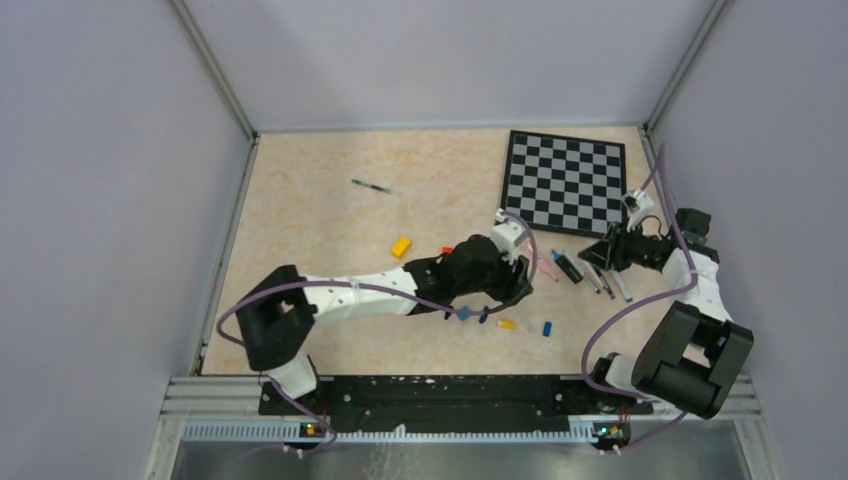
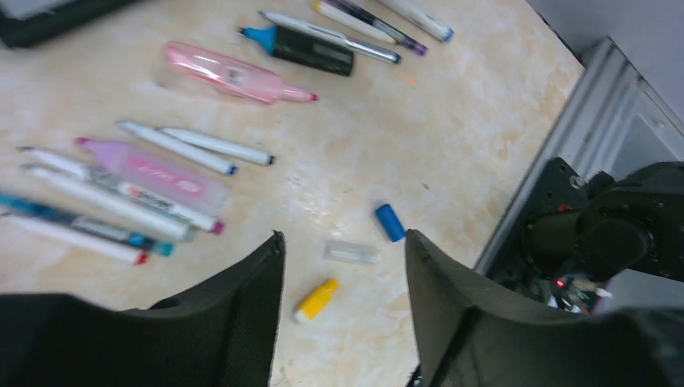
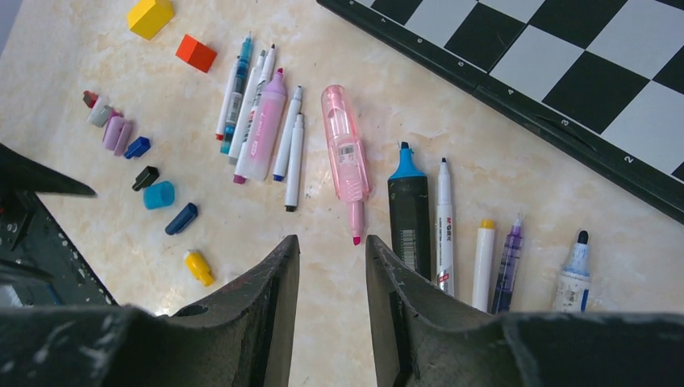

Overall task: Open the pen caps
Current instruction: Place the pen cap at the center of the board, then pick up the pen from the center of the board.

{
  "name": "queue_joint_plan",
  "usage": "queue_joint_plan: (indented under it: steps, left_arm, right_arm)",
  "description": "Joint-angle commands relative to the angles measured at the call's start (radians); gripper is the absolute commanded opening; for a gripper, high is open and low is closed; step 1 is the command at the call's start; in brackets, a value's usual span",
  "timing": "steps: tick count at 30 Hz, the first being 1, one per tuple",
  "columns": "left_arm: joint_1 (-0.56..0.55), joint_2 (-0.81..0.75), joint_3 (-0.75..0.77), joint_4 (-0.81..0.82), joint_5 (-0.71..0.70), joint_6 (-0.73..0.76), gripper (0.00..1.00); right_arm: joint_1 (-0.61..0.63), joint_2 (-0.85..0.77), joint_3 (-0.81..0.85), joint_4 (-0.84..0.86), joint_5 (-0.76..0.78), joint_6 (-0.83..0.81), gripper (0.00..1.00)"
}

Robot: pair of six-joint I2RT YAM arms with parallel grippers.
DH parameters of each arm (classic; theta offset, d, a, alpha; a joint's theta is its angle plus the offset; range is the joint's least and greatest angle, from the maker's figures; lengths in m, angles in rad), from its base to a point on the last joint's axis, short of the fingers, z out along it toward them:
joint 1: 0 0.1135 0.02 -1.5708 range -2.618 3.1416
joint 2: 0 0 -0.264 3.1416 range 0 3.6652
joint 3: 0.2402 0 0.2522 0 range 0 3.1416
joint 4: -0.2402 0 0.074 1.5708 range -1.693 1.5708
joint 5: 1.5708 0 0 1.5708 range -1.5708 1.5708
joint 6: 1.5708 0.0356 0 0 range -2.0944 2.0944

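Looking down from the top, the pens (image 1: 600, 275) are lined up side by side on the right half of the surface (image 1: 330, 230), just near of the chessboard (image 1: 565, 180). One lone pen (image 1: 372, 186) sits well apart at the far left. From the right wrist view most of them show bare tips, with a pink highlighter (image 3: 345, 153) and a black highlighter (image 3: 410, 214) in the middle of the row. The caps (image 3: 159, 194) are loose on the surface, in a scatter left of and nearer than the row. A yellow block (image 3: 150, 16) and an orange cube (image 3: 196, 53) sit off beyond that. The left pincer (image 2: 345, 238) hangs over the middle of the surface with its jaws well apart and nothing in them. A clear cap (image 2: 351, 252) lies on the surface right past its tips, with a yellow cap (image 2: 316, 300) and a blue cap (image 2: 389, 222) either side of it, none of them touching. The right pincer (image 3: 331, 242) hovers over the pen row near the tip of the pink highlighter. Its jaws are only a bit apart, and there's nothing but bare surface in the gap.
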Motion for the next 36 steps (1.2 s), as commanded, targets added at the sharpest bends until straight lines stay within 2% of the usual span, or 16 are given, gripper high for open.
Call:
queue_joint_plan:
  steps: [1,4,6,12,16,21,23,27,30,32,36]
  left_arm:
    - [0.012,-0.162,-0.114,0.037,-0.265,0.073,0.65]
    - [0.044,-0.241,-0.187,0.034,-0.353,0.091,0.84]
    - [0.092,-0.284,-0.219,0.029,-0.354,0.090,0.93]
    - [0.393,-0.331,-0.256,0.014,-0.076,-0.026,0.99]
    - [0.516,-0.281,-0.188,-0.053,-0.096,-0.143,0.99]
    - [0.637,-0.110,0.024,-0.307,-0.128,-0.304,0.99]
    - [0.656,-0.022,0.150,-0.463,-0.217,-0.344,0.99]
    - [0.682,0.208,0.515,-0.825,-0.416,-0.449,0.99]
    - [0.722,0.379,0.749,-1.073,-0.436,-0.534,0.99]
    - [0.753,0.469,0.852,-1.145,-0.401,-0.575,0.96]
    - [0.815,0.541,0.908,-1.148,-0.342,-0.608,0.79]
  right_arm:
    - [-0.009,-0.036,-0.003,0.011,-0.037,-0.035,0.35]
    - [-0.009,-0.037,-0.005,0.010,-0.043,-0.038,0.35]
    - [-0.009,-0.038,-0.006,0.010,-0.046,-0.038,0.35]
    - [-0.009,-0.039,-0.007,0.009,-0.050,-0.042,0.35]
    - [-0.009,-0.044,-0.008,0.008,-0.055,-0.046,0.35]
    - [-0.009,-0.048,-0.010,0.005,-0.063,-0.050,0.35]
    - [-0.009,-0.051,-0.010,0.002,-0.066,-0.052,0.35]
    - [-0.009,-0.062,-0.011,0.000,-0.073,-0.055,0.36]
    - [-0.009,-0.064,-0.008,-0.006,-0.071,-0.066,0.36]
    - [-0.009,-0.067,-0.004,-0.011,-0.070,-0.073,0.36]
    - [-0.009,-0.081,-0.006,-0.018,-0.071,-0.081,0.36]
